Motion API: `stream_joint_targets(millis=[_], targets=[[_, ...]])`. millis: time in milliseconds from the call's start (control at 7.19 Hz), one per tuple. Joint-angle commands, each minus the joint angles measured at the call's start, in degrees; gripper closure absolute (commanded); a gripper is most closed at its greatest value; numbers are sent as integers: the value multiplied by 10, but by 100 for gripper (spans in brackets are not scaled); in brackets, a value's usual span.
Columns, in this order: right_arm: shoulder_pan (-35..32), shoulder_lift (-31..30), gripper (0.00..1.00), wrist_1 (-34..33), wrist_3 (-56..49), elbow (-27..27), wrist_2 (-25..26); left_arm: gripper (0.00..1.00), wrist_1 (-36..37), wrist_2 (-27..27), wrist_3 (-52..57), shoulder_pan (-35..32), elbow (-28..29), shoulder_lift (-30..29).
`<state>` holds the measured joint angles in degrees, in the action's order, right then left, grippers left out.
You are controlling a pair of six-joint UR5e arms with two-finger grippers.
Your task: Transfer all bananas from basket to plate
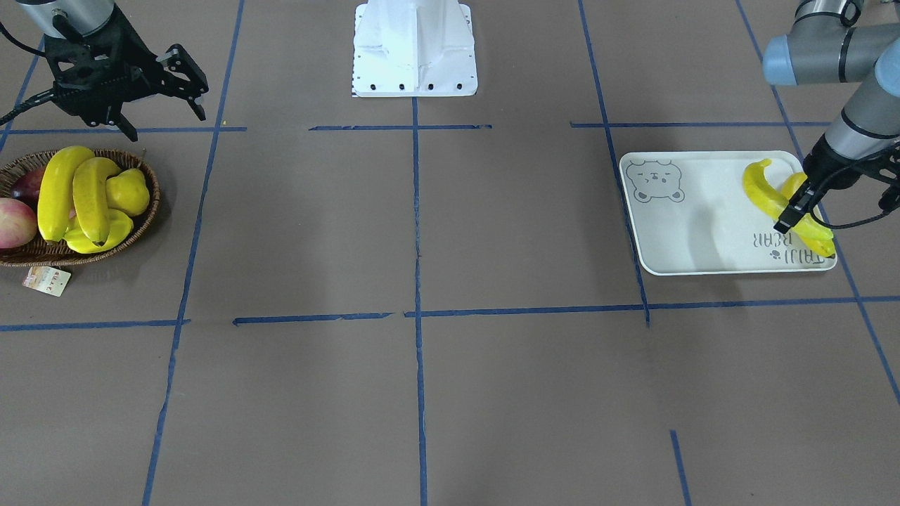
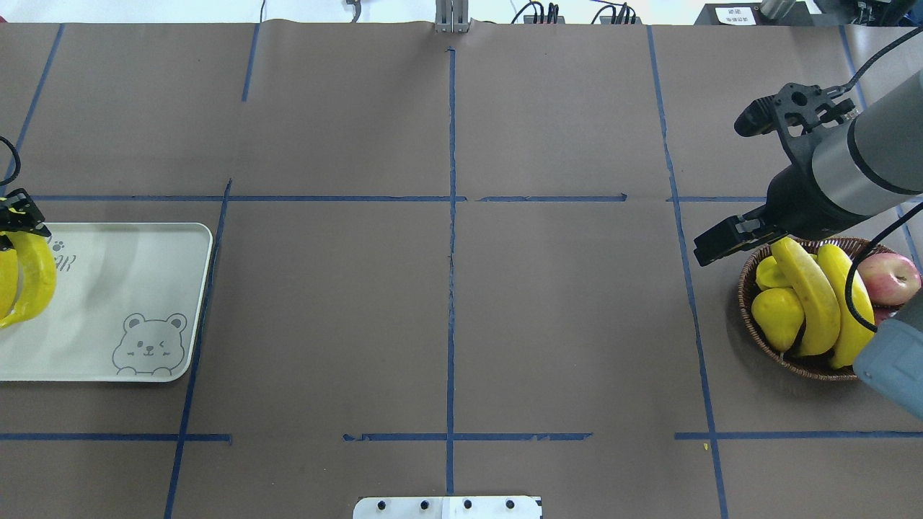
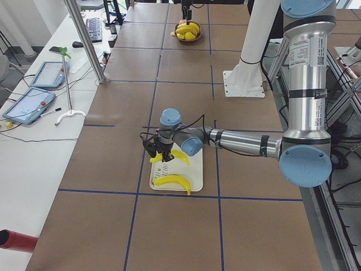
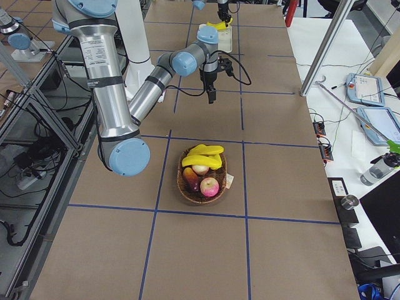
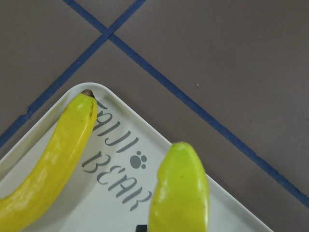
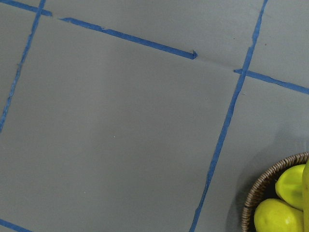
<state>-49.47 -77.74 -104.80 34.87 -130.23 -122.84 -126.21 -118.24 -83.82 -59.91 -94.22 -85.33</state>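
**One banana (image 1: 763,191) on plate (image 1: 689,232), one held above it, two in basket (image 1: 42,253)**

Plate sat at the table's left end, bear print at one corner, lettering at the other. One banana lay at the lettered end. It curved along the plate's edge with its dark tip at the rounded corner. Another was held above the plate in the left gripper (image 1: 786,223). Left gripper was closed on that second banana, with a finger crossing it in the front view. Left wrist view showed the banana's end large and near, with only a scrap of black finger at the bottom.

Basket sat at the table's right end, paper tag (image 1: 47,280) lying on the table just beside its rim. Two bananas lay side by side across the top of the heap. A yellow pear-shaped fruit (image 1: 130,193) touched them on one side and more yellow fruit showed beneath. A red apple (image 1: 14,221) and a darker fruit (image 1: 28,184) sat on their other side.

Right gripper (image 1: 166,124) hovered near the basket, off its rim, touching no fruit. Jaws were spread wide with nothing between them. Right wrist view showed mostly bare table and blue tape lines, with the basket rim only in the lower corner.
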Motion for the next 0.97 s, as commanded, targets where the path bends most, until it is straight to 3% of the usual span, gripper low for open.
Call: stream_joint_targets(millis=[0, 139, 278, 696, 835], targets=[[0, 0, 1, 0, 0, 1, 0, 77, -101, -3, 8, 1, 80, 3], [0, 0, 1, -1, 0, 1, 0, 57, -109, -4, 27, 1, 85, 3], [0, 0, 1, 0, 0, 1, 0, 1, -109, -6, 32, -2, 78, 3], [-5, -29, 1, 4, -13, -17, 0, 0, -102, -146, 46, -93, 19, -1], [-7, -61, 1, 6, -42, -34, 1, 0, -90, -147, 47, -86, -21, 0]])
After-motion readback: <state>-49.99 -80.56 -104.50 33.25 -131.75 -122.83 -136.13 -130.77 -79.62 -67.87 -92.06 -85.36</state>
